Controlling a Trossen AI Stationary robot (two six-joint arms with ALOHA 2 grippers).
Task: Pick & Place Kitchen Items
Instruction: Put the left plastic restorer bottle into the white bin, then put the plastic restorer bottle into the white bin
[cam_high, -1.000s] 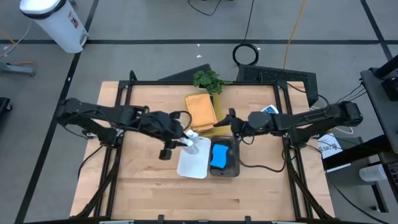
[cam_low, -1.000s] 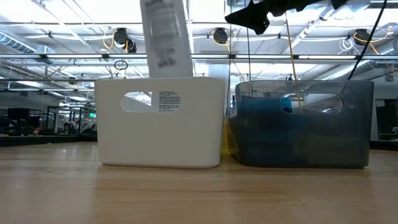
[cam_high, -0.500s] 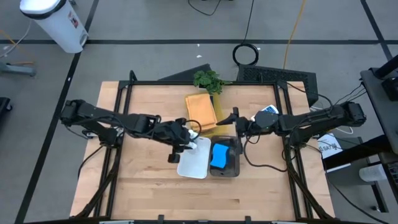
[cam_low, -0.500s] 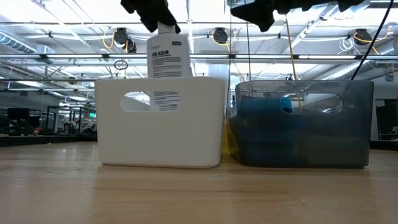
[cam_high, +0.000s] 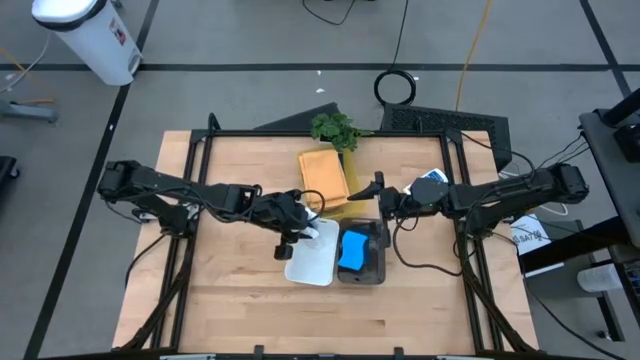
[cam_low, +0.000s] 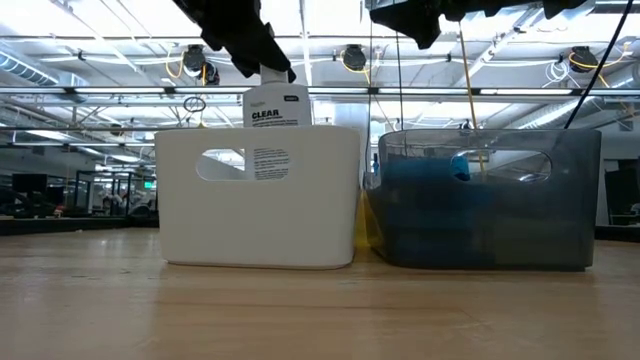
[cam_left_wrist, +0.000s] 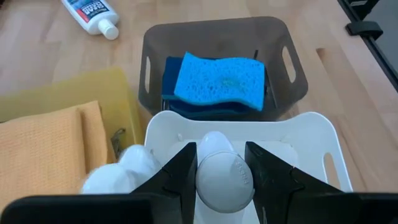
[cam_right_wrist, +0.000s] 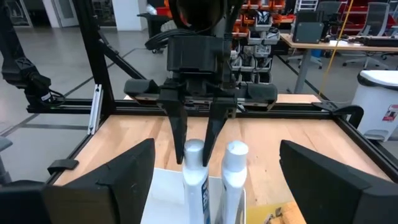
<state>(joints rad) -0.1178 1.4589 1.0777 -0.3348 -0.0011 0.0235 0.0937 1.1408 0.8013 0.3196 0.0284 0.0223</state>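
The white plastic bin (cam_high: 311, 258) stands on the wooden worktop (cam_high: 230, 300), touching the smoky grey transparent bin (cam_high: 364, 254) beside it. In the white bin are two white capped bottles. One white capped bottle (cam_left_wrist: 216, 175) stands upright, its long axis vertical and its cap pointing up, and the left gripper (cam_left_wrist: 216, 165) is closed on its cap from above. The second white bottle (cam_right_wrist: 235, 172) stands upright just beside it. The grey bin holds bright-blue sponges (cam_left_wrist: 222, 83) lying flat, one on top. A third white bottle (cam_left_wrist: 92, 15) lies on its side on the worktop beyond the grey bin. The orange-tan folded cloth (cam_high: 322, 176) lies flat behind the bins. The right gripper (cam_high: 377, 203) hovers above the grey bin's far edge, its fingers spread apart and holding nothing
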